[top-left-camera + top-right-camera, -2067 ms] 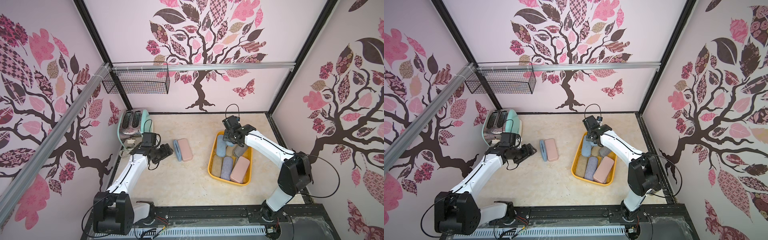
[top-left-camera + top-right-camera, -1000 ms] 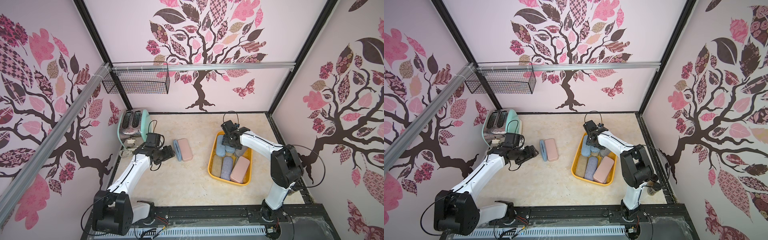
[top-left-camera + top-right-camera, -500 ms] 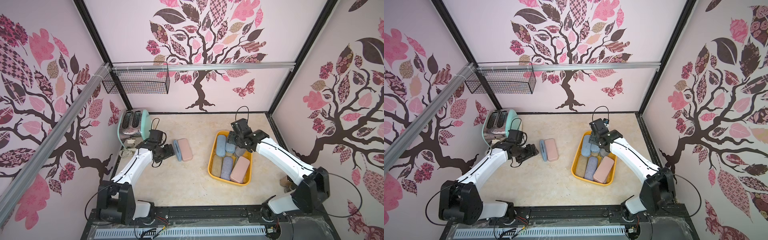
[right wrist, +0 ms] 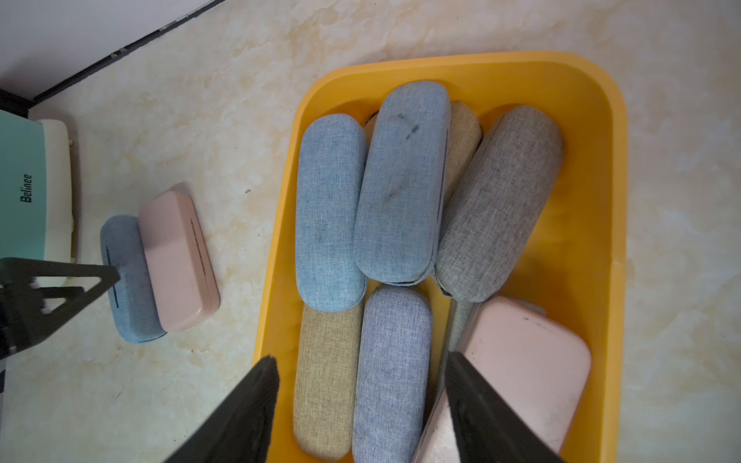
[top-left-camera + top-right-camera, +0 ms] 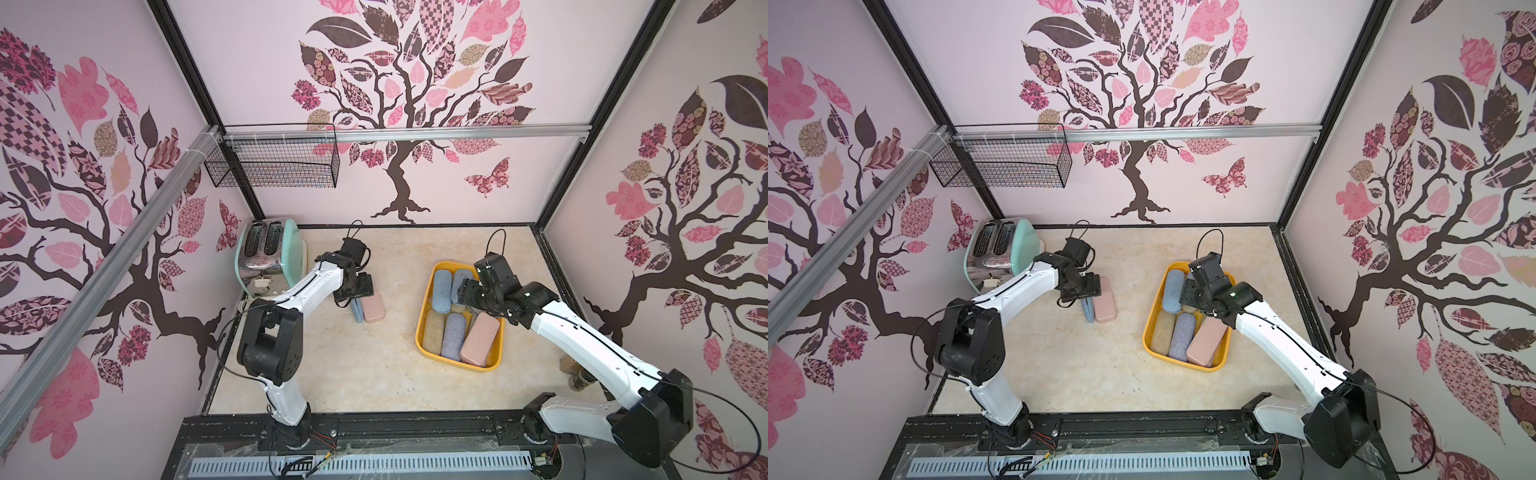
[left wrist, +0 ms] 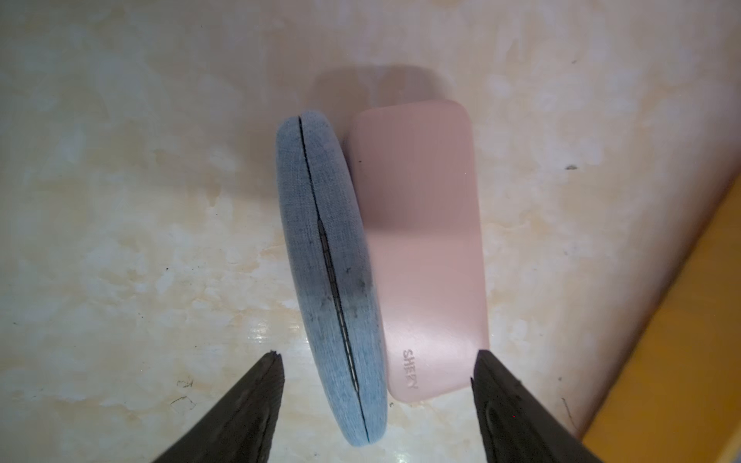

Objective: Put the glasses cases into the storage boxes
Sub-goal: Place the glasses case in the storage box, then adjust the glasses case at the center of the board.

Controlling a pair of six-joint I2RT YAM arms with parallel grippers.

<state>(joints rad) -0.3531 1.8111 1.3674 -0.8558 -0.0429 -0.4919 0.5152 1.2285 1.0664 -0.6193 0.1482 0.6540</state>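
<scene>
L gripper (image 6: pixel 377 360): jaws apart, nothing held. Tips straddle the ends of two cases at once, blue case (image 6: pixel 328 260) and pink case (image 6: pixel 421 240). Contact w/ either: can't tell. Blue one stands on its long edge, seam up, leaning on the pink, which lies flat; the two touch along their length. Both sit on the table (image 5: pixel 374 374) left of ctr, nearer the toaster (image 5: pixel 266 253) in the back-left corner than the tub.

R gripper (image 4: pixel 361 360): jaws also apart, empty. It hangs over the yellow tub (image 4: pixel 601 200), above a lavender case (image 4: pixel 393 360). Tub is on the table's right half, near the right edge. Inside: two blue, grey, tan, lavender, pink, plus at least one more tan underneath. Crowded, some stacked.

Handling, my read:
- Cases prob. light, rigid shells; shouldn't crush under a firm pinch.
- Fabric on the blue gives good friction. Pink is smooth, likelier to slip.
- Blue on edge = narrow target. Pinch across its thin width at mid-length, one finger going btw it and the pink.
- Present span takes in both, so closing as is risks shoving the pink or tipping the blue.
- Pink: grip across the short width, mid-length.
</scene>
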